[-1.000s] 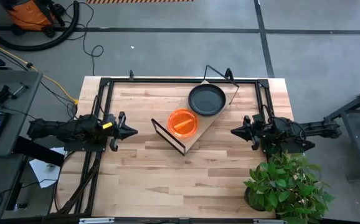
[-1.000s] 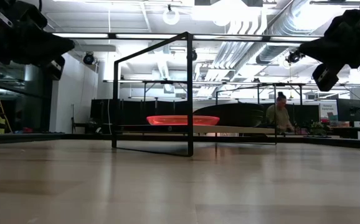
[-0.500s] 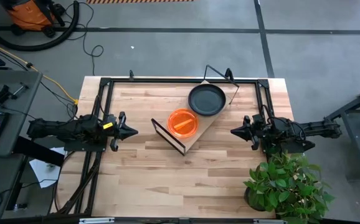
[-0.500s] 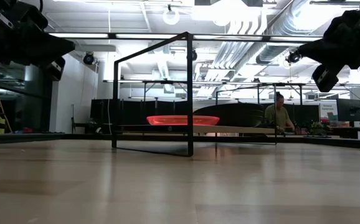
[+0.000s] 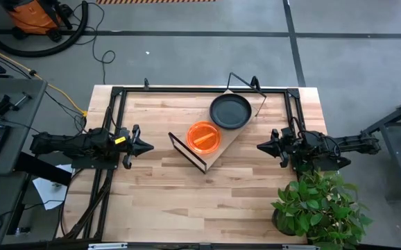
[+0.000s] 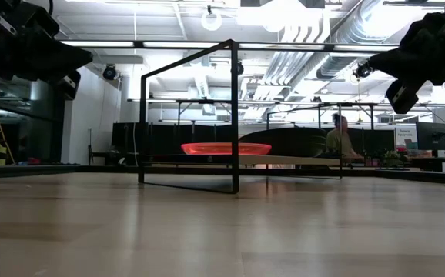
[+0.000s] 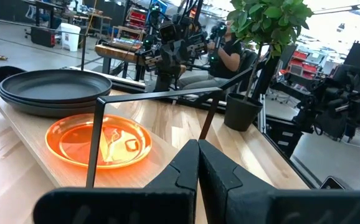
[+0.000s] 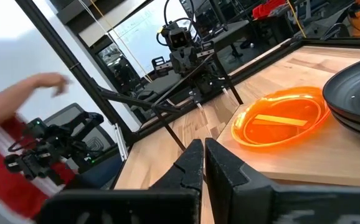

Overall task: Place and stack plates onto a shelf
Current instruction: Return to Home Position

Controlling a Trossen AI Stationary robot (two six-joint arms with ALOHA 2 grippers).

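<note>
Colleague: Change on the table over the last second?

Me: None that I can find. My left gripper (image 5: 145, 146) hangs over the table's left side and my right gripper (image 5: 261, 146) over its right side. Both are where they were, fingers pressed together and holding nothing. Only a person (image 6: 336, 142) far behind the table has shifted. I judge that stacking is finished and the arms are parked at home.

Colleague: And the plates?

Me: They're on the shelf (image 5: 211, 158), mid-table: orange plates (image 5: 203, 137) close beside black plates (image 5: 230, 111). Whether they touch, I can't say. From above each pile reads as a single disc. My left wrist view shows layered rims on the black pile, though I can't count the orange one. The low view gives only the orange rim edge-on inside the wire frame.
</note>
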